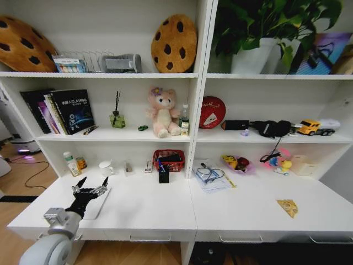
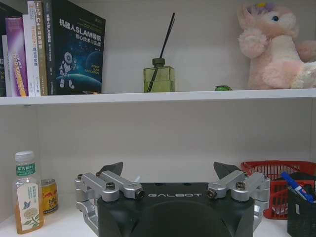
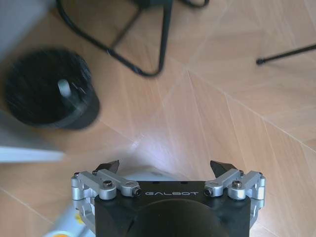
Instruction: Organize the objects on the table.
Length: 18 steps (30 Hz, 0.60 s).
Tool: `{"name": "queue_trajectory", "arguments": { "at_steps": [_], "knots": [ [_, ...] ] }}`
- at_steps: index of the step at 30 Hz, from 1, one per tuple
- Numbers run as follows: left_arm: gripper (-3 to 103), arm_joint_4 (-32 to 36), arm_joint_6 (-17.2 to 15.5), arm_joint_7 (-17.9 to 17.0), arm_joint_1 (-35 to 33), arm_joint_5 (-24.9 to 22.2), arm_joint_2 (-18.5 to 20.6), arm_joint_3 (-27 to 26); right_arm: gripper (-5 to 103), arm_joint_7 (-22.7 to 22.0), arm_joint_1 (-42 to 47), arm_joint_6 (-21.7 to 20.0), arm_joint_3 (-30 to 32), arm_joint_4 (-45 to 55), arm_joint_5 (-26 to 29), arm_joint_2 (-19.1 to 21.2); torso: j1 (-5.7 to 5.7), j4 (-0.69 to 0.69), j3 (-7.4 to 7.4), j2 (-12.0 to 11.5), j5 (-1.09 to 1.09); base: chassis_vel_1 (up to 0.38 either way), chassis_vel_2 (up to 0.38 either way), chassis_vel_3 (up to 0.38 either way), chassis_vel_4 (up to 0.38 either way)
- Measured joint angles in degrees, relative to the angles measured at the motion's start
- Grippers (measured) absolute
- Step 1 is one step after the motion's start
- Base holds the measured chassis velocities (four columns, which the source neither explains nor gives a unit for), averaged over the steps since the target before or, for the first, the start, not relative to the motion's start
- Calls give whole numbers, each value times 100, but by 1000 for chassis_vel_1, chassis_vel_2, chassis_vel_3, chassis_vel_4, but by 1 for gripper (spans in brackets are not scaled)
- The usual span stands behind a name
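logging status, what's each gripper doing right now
left gripper: open, empty, over the table.
right gripper: open, empty, pointing at the floor.

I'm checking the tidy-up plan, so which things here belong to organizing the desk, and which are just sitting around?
For the job: silver laptop, yellow wedge piece, white desk, left gripper open by the laptop.
Just there: pink teddy bear, red basket, books, reed diffuser; right gripper, open, hangs over the floor.
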<state>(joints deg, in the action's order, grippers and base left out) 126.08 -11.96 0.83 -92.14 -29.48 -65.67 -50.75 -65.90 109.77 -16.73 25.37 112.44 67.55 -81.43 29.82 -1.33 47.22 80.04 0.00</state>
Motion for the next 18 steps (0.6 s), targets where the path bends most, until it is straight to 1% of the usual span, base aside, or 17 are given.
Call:
{"name": "queue_trajectory", "arguments": {
  "at_steps": [1,2,3,4,5,6,7,8,9,11,12,13,14,15,16,17,18],
  "knots": [
    [100,0,0,0,0,0,0,0,100,0,0,0,0,0,0,0,0,0,0,0,0,0,0,0,0],
    [100,0,0,0,0,0,0,0,100,-349,273,172,-99,866,-20,61,0,1,0,0,-2,0,0,0,0],
    [100,0,0,0,0,0,0,0,100,-858,337,274,-184,1693,-52,111,1,2,0,0,-2,0,0,0,0],
    [100,0,0,0,0,0,0,0,100,-858,337,274,-184,1693,-52,111,1,2,0,0,-2,0,0,0,0],
    [100,0,0,0,0,0,0,0,100,-1162,289,277,-211,2051,-3,142,1,1,1,0,-2,0,0,0,0],
    [100,0,0,0,0,0,0,0,100,-1162,289,277,-211,2051,-3,142,1,1,1,0,-2,0,0,0,0],
    [100,0,0,0,0,0,0,0,100,-1633,94,221,-213,2610,222,176,2,1,1,-1,-1,0,0,0,0],
    [100,0,0,0,0,0,0,0,100,-2009,-168,93,-119,3012,675,177,2,3,1,-1,-3,0,0,0,0],
    [100,0,0,0,0,0,0,0,100,-2009,-168,93,-119,3012,675,177,2,3,1,-1,-3,0,0,0,0],
    [100,0,0,-2,0,0,0,0,100,-2220,-709,57,130,3186,1487,378,2,2,1,-1,0,0,0,0,0],
    [100,0,0,-1,0,0,0,0,100,-2215,-951,17,236,3198,1788,501,2,4,1,-1,0,0,0,0,0],
    [100,0,0,-1,0,0,0,0,100,-2215,-951,17,236,3198,1788,501,2,4,1,-1,0,0,0,0,0],
    [100,-1,0,-2,0,0,0,0,100,-2102,-1069,-89,302,3198,1795,568,2,4,2,-2,2,0,0,0,0],
    [100,-1,0,-2,0,0,0,0,100,-1723,-1118,-269,373,3196,1444,613,3,4,2,-2,0,0,0,0,0],
    [100,-1,0,-2,0,0,0,0,100,-1723,-1118,-269,373,3196,1444,613,3,4,2,-2,0,0,0,0,0],
    [100,0,0,-2,0,0,0,0,100,-1201,-1118,-469,501,3186,1103,614,3,0,1,-2,1,0,0,0,0],
    [100,-1,0,-2,0,0,0,1,100,-456,-1170,-679,739,3171,820,628,2,-2,2,-2,0,0,0,0,0]
  ]
}}
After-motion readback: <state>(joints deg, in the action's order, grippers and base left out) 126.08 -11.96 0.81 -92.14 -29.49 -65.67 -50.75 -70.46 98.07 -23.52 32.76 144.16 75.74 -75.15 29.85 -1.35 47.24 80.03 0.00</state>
